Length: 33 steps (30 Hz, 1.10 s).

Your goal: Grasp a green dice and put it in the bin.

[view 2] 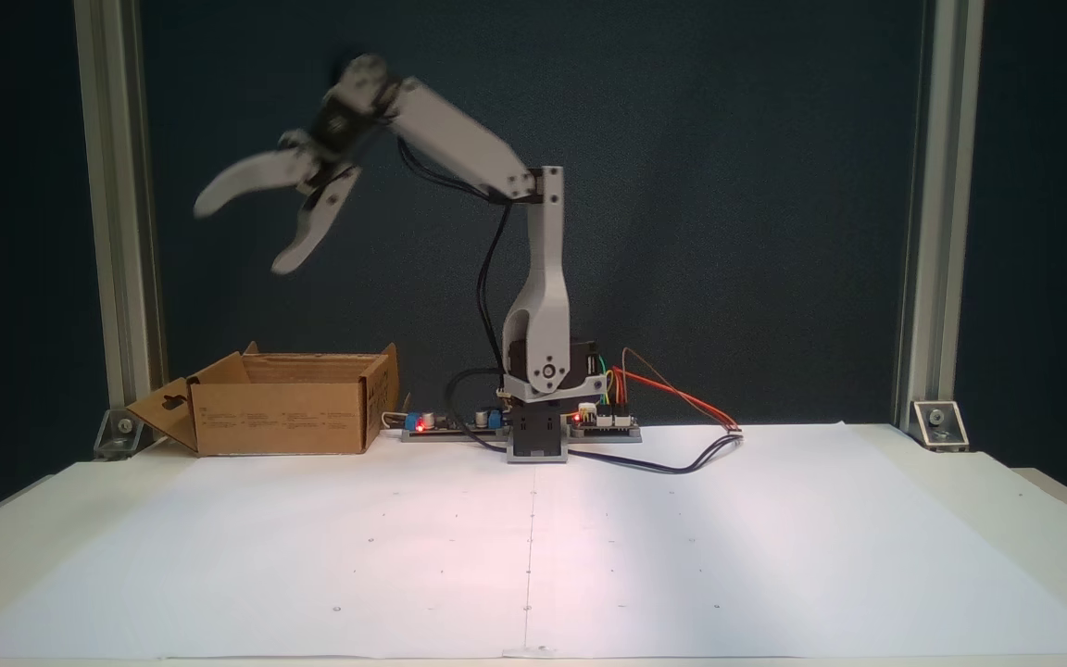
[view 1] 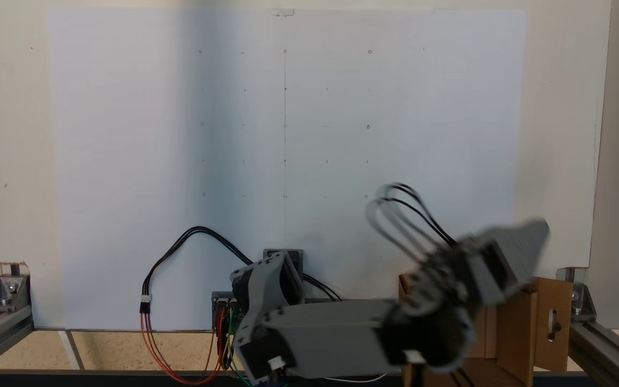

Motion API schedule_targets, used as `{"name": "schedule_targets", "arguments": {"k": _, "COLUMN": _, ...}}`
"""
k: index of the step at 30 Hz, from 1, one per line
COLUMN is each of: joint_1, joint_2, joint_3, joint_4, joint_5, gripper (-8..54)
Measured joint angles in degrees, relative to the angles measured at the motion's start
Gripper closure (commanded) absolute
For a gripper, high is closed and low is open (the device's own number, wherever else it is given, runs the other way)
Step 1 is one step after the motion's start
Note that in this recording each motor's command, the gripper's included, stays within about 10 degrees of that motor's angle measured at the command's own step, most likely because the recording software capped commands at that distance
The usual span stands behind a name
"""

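Tool above the bin, jaws apart

The blurred tool (view 2: 242,232) hangs empty, high over the brown cardboard bin (view 2: 283,417), which sits open-topped on the desk (view 2: 774,556), slotted flap splayed left.

White paper sheet (view 2: 533,547) covers the table (view 2: 1043,500); bin (view 2: 283,417) at its rear.

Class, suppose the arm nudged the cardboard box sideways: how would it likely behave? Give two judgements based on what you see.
The box would probably slide rather than tip: it sits low and wide on smooth white paper. It looks light, thin corrugated card. Its loose slotted flap would likely flex or swing if the open gripper caught it.
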Motion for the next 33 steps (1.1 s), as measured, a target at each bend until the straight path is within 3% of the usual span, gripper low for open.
{"name": "schedule_targets", "arguments": {"k": 7, "joint_1": -29.1, "joint_2": 5.5, "joint_3": 1.1, "joint_4": 0.0, "joint_5": 4.4, "gripper": 0.9}}
{"name": "schedule_targets", "arguments": {"k": 15, "joint_1": -59.2, "joint_2": 18.0, "joint_3": 23.3, "joint_4": -10.2, "joint_5": 5.9, "gripper": 1.0}}
{"name": "schedule_targets", "arguments": {"k": 24, "joint_1": -60.0, "joint_2": 36.4, "joint_3": 53.1, "joint_4": -33.4, "joint_5": 6.0, "gripper": 0.9}}
{"name": "schedule_targets", "arguments": {"k": 33, "joint_1": -59.5, "joint_2": 37.4, "joint_3": 66.8, "joint_4": -55.8, "joint_5": 6.0, "gripper": -0.6}}
